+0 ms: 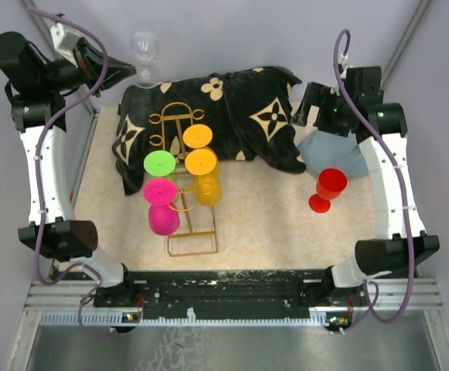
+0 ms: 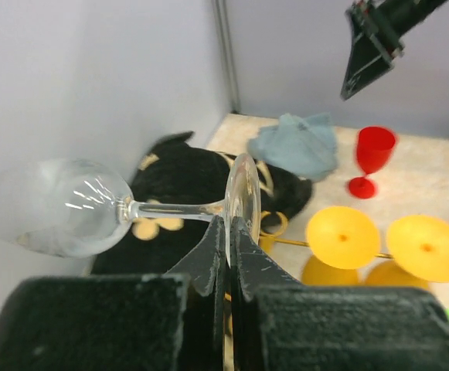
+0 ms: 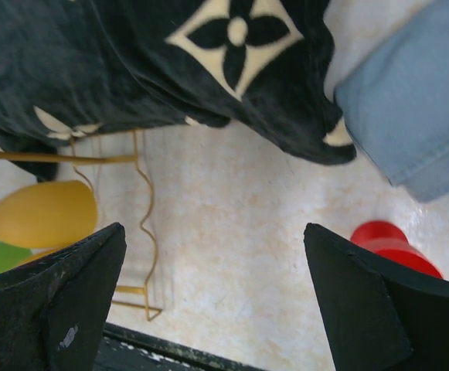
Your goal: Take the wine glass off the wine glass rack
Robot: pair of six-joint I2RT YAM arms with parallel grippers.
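- The clear wine glass is off the wine glass rack, held in the air on its side at the far left corner.
- The left claw is clenched on the rim of its foot.
- Yellow, green and pink glasses hang on the rack, which stands on the counter.
- The right claw is spread wide, grasping nothing, above the counter near a red glass.
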